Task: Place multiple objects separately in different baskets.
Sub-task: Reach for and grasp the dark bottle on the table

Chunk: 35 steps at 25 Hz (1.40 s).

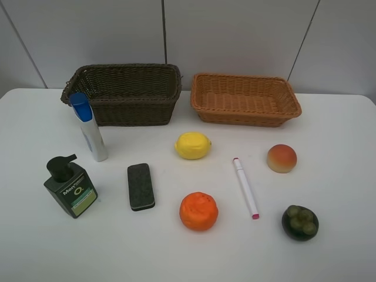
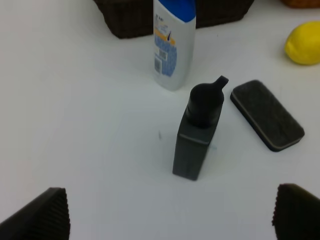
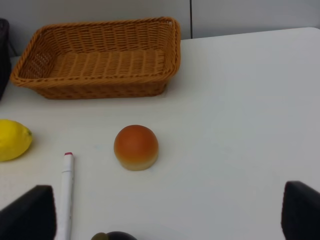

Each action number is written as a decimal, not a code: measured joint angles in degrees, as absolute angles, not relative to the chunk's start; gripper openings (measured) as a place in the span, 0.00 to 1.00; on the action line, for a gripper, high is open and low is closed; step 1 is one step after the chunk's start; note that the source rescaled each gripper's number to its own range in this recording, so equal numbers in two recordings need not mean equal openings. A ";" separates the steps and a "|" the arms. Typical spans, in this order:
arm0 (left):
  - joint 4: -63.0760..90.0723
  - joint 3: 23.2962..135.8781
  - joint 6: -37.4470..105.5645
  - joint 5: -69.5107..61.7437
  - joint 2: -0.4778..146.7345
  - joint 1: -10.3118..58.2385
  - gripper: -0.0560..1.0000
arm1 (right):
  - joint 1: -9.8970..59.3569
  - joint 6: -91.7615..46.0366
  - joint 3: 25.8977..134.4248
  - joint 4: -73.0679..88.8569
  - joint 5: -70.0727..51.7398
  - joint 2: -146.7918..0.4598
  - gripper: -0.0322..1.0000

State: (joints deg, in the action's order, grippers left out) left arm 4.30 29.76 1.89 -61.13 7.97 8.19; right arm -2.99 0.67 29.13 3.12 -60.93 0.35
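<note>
Right, both claws are released and hold nothing. Left gripper (image 2: 167, 215) has its jaws spread wide over bare tabletop (image 1: 346, 258), with the dark green pump bottle (image 1: 71, 187) just ahead of it. Right gripper (image 3: 165, 212) is equally wide, with the peach (image 1: 282, 158) ahead.

Baskets sit side by side at the far edge: dark brown basket (image 1: 135, 111) left of centre, light orange-tan basket (image 1: 247, 117) right of centre. All eight objects are on the tabletop, outside both.

- white blue-capped tube (image 1: 88, 126): upright, in front of the dark basket's left end; cannot tell if they touch
- pump bottle: upright, toward the left edge
- black-blue eraser block (image 1: 141, 187): flat, just beside the bottle
- yellow lemon (image 1: 192, 145): centre, in front of the gap between the baskets
- orange (image 1: 198, 211): centre, nearer the front edge
- white pink-tipped marker (image 1: 245, 188): flat, between orange and peach
- peach: in front of the light basket
- dark green mangosteen (image 1: 300, 222): toward the front-right corner
</note>
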 joint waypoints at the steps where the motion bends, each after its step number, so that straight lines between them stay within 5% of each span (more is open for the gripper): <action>1: 4.30 30.32 2.30 -61.12 11.14 8.19 1.00 | -2.99 0.67 29.13 3.12 -60.93 0.35 1.00; 19: 12.78 55.11 23.00 -65.27 75.56 9.75 1.00 | -2.99 0.67 29.13 3.12 -60.93 0.35 1.00; 35: 6.74 55.72 22.37 -57.69 85.51 18.79 1.00 | -2.99 0.67 29.13 3.12 -60.93 0.35 1.00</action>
